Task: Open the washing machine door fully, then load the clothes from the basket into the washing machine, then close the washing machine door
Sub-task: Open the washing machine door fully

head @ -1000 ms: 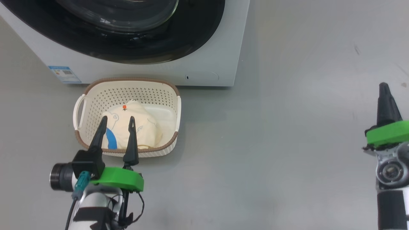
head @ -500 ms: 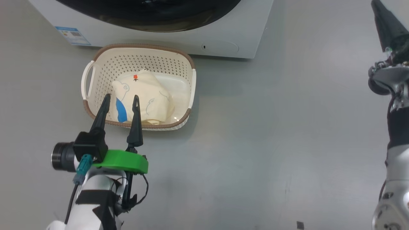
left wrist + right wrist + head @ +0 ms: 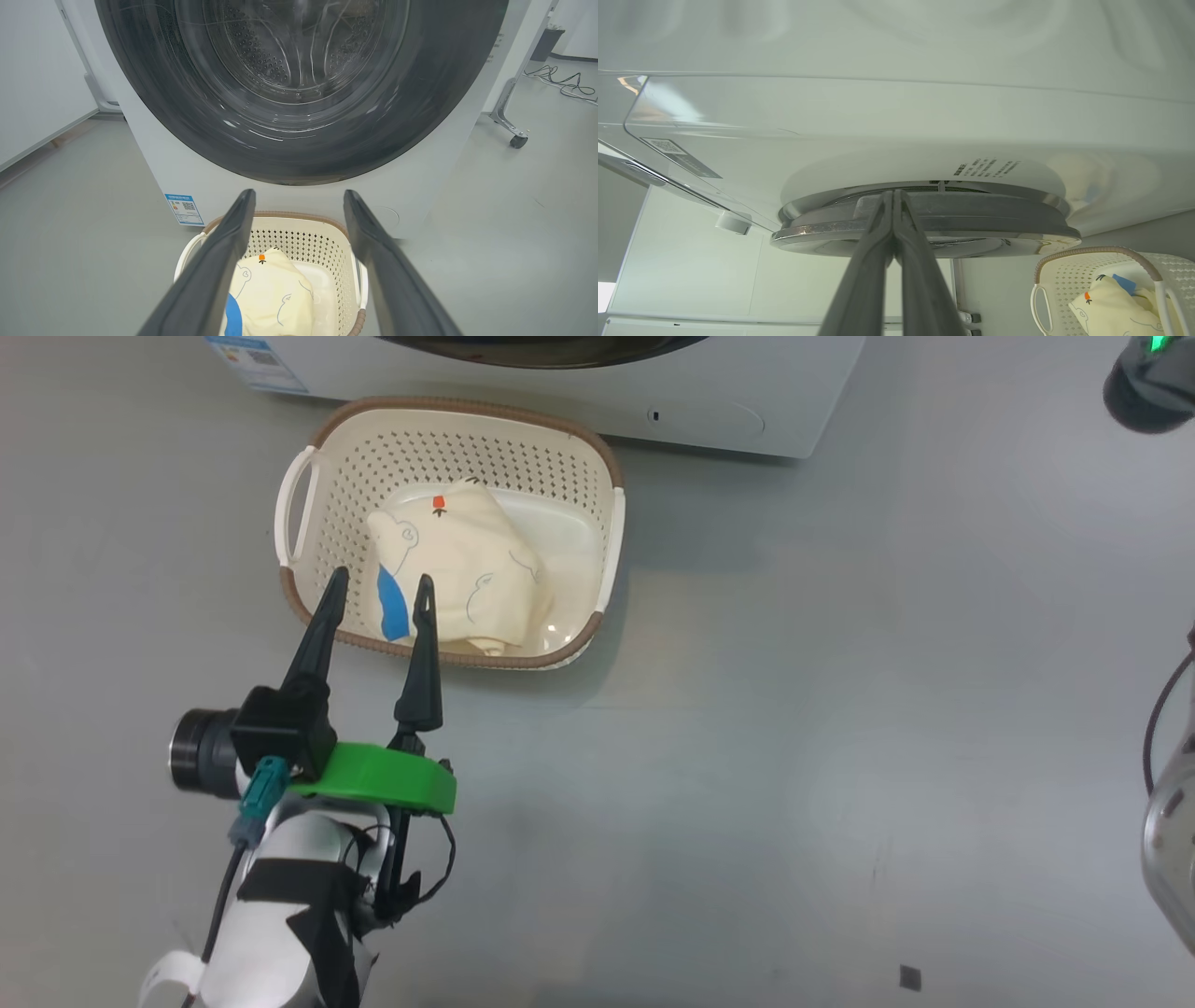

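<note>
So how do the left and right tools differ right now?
The left tool is open, fingers spread apart; the right tool is shut, fingers pressed together. The left tool hangs by the near rim of the basket, which holds the clothes; the right tool points at the edge of the washing machine door, though I cannot tell whether it touches. Shared: both have long dark fingers and hold nothing.

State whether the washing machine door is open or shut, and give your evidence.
Shut: the washing machine door lies flat against the washing machine front, and the drum is seen only through it.
</note>
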`<state>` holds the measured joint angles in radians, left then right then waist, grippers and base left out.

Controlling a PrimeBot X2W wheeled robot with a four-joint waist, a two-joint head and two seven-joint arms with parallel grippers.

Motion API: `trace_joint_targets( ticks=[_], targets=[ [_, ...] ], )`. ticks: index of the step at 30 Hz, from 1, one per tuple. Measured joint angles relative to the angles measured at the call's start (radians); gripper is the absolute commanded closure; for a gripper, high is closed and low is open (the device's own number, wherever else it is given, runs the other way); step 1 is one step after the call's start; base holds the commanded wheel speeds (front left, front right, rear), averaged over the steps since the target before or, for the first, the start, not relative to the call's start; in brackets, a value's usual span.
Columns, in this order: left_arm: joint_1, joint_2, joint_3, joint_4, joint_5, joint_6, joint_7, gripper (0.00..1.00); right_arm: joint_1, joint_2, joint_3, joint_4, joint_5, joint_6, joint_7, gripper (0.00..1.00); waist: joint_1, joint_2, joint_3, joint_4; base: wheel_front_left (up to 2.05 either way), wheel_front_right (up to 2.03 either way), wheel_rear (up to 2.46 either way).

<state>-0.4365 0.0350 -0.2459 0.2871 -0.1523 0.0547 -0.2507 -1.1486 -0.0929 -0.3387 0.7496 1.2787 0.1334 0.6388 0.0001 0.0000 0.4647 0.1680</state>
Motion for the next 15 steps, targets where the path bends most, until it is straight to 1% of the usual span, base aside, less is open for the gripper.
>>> trace_joint_targets(
  ticks=[3,8,12,14,15],
  targets=[
    [-0.013,0.0,-0.02,-0.003,-0.018,0.005,0.0,0.0,-0.062,0.0,0.028,0.04,-0.042,0.0,0.014,1.0,0.0,0.0,0.016,0.015,0.0,0.0,0.0],
    [-0.029,-0.002,-0.053,-0.011,-0.053,0.018,0.0,0.0,-0.133,-0.021,0.087,0.094,-0.144,0.0,0.037,1.0,0.0,0.0,0.038,0.053,0.0,0.0,0.0],
    [-0.031,-0.002,-0.067,-0.016,-0.081,0.029,0.0,0.0,-0.19,-0.034,0.1,0.133,-0.205,0.0,0.039,1.0,0.0,0.0,0.05,0.083,0.0,0.0,0.0],
    [-0.031,-0.002,-0.075,-0.017,-0.089,0.033,0.0,0.0,-0.205,-0.035,0.102,0.144,-0.216,0.0,0.039,1.0,0.0,0.0,0.052,0.091,0.0,0.0,0.0],
    [-0.031,-0.003,-0.088,-0.021,-0.099,0.036,0.0,0.0,-0.234,-0.038,0.109,0.168,-0.244,0.0,0.039,1.0,0.0,0.0,0.056,0.106,0.0,0.0,0.0]
  ],
)
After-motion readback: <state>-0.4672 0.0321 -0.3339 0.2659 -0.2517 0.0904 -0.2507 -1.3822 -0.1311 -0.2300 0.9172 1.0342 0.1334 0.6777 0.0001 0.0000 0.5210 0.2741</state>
